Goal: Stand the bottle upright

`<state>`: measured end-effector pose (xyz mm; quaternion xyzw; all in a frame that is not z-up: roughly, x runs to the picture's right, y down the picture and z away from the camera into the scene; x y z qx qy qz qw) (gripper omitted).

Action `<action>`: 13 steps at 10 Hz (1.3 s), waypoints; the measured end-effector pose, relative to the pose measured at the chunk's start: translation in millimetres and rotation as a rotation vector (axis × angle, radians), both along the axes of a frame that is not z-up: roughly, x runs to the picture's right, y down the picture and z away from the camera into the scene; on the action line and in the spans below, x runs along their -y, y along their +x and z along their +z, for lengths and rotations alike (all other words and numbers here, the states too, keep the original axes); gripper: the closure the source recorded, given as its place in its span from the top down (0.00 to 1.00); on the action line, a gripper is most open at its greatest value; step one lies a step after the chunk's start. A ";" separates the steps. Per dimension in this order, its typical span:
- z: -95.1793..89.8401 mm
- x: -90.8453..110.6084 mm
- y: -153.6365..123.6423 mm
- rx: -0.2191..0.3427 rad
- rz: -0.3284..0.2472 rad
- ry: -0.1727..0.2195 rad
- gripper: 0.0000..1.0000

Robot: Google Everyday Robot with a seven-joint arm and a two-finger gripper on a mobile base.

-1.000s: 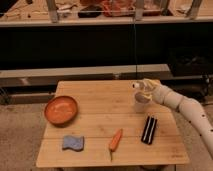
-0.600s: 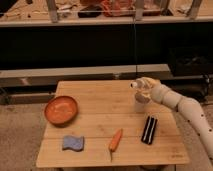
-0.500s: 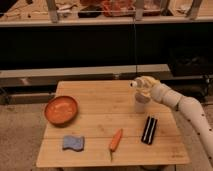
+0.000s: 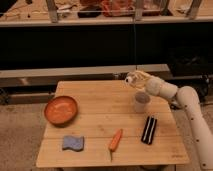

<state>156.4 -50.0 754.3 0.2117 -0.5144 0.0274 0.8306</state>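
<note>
The bottle [image 4: 141,102], small, pale and translucent, stands upright on the right part of the wooden table [image 4: 100,120]. My gripper [image 4: 133,78] hovers just above it and slightly to the left, apart from it, at the end of the pale arm that reaches in from the right. The gripper is shut, and I see nothing held in it.
A black rectangular block [image 4: 148,130] lies in front of the bottle. An orange carrot [image 4: 115,140] lies near the front middle, a blue sponge [image 4: 73,143] at the front left, and an orange bowl [image 4: 60,110] at the left. Dark shelving runs behind the table.
The gripper has risen and drifted a little left, away from the bottle. The bottle stays standing on the table below it.
</note>
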 end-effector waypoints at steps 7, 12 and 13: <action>-3.7 -17.4 -95.0 0.233 -0.250 -0.150 0.01; 21.7 -52.2 -66.3 0.266 -0.250 -0.239 0.01; 28.5 -60.6 -62.9 0.286 -0.263 -0.264 0.01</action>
